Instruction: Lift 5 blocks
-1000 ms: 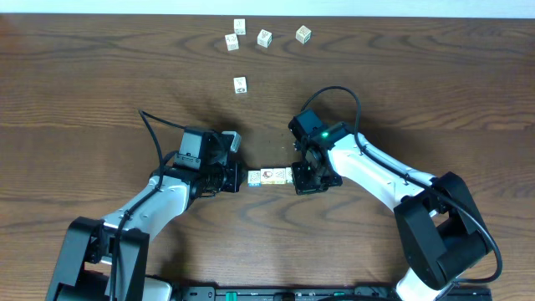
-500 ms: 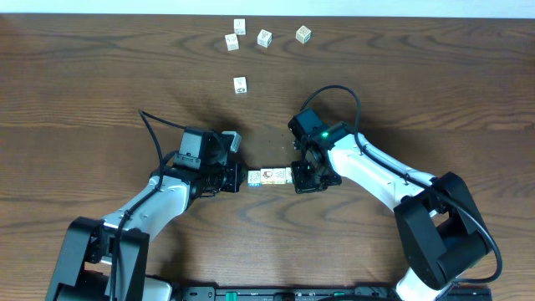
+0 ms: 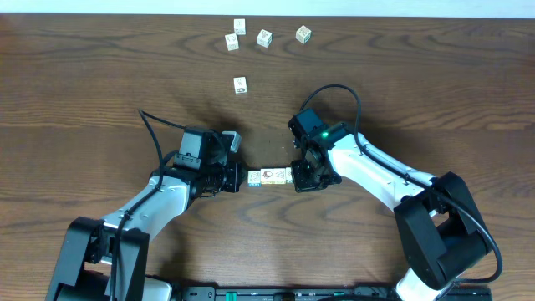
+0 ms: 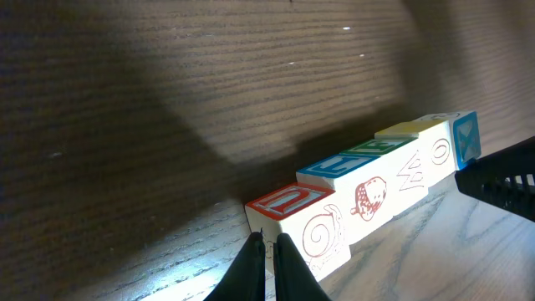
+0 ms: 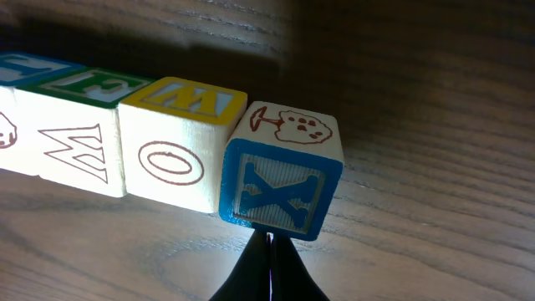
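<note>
pressing end-on w/ fingers closed, left end effector (image 3: 243, 178) and right end effector (image 3: 294, 177) pinch the blocks (image 3: 269, 176) btwn them: five in one tight row, mid bench (image 3: 84, 92), nearest the arm bases. blue x block (image 5: 280, 188) is at the row's right end, against the right tips. can't tell if row is off the surface. farther back, five loose cubes (image 3: 240, 84) lie scattered near the far edge.
</note>
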You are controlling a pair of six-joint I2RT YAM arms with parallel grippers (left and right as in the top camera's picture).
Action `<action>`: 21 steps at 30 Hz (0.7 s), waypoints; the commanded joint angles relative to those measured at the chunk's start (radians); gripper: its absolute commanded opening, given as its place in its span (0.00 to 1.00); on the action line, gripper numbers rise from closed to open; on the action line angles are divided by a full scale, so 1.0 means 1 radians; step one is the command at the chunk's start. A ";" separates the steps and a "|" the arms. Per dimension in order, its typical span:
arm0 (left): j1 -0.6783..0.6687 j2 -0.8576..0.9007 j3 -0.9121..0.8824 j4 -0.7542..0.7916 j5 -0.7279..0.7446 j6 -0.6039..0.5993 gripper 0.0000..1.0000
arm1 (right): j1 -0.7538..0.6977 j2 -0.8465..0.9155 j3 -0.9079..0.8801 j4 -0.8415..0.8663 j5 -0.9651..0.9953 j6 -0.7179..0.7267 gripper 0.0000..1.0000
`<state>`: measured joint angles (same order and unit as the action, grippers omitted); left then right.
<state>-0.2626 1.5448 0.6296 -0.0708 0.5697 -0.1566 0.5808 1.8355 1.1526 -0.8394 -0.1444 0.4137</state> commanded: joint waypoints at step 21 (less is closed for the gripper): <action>0.003 -0.002 -0.007 -0.010 -0.005 0.003 0.07 | 0.005 -0.001 0.011 -0.180 0.233 0.055 0.01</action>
<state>-0.2626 1.5448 0.6296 -0.0742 0.5694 -0.1566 0.5911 1.8355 1.1530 -1.0122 -0.0151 0.4339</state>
